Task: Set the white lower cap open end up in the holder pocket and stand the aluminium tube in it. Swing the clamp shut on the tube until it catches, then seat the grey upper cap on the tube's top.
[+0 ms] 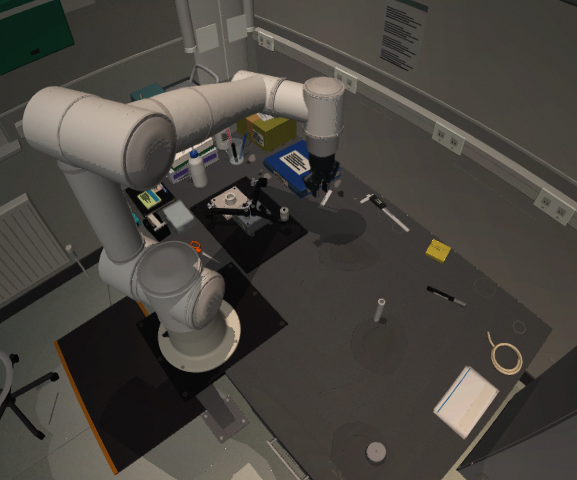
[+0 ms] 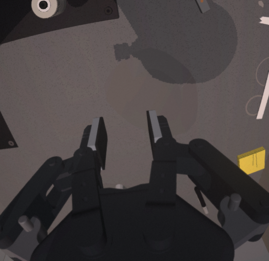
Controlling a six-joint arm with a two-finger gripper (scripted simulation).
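Observation:
The white lower cap point(image 1: 284, 213) point(image 2: 47, 4) sits on the black mat at the right of the holder point(image 1: 237, 204), whose clamp arm stands swung open. My gripper point(image 1: 322, 188) point(image 2: 125, 130) hangs above the table to the right of the mat, in front of the blue binder, and it is open with nothing in it. The aluminium tube point(image 1: 379, 310) stands upright far off in the middle of the table. The grey upper cap point(image 1: 376, 452) lies near the table's front edge.
A blue binder point(image 1: 293, 165) and a yellow box point(image 1: 270, 132) lie behind the gripper. A caliper point(image 1: 386, 209), a yellow pad point(image 1: 438, 250) point(image 2: 251, 160), a black marker point(image 1: 446, 297), a coiled cord point(image 1: 505, 357) and a white notebook point(image 1: 465, 400) are spread over the right of the table.

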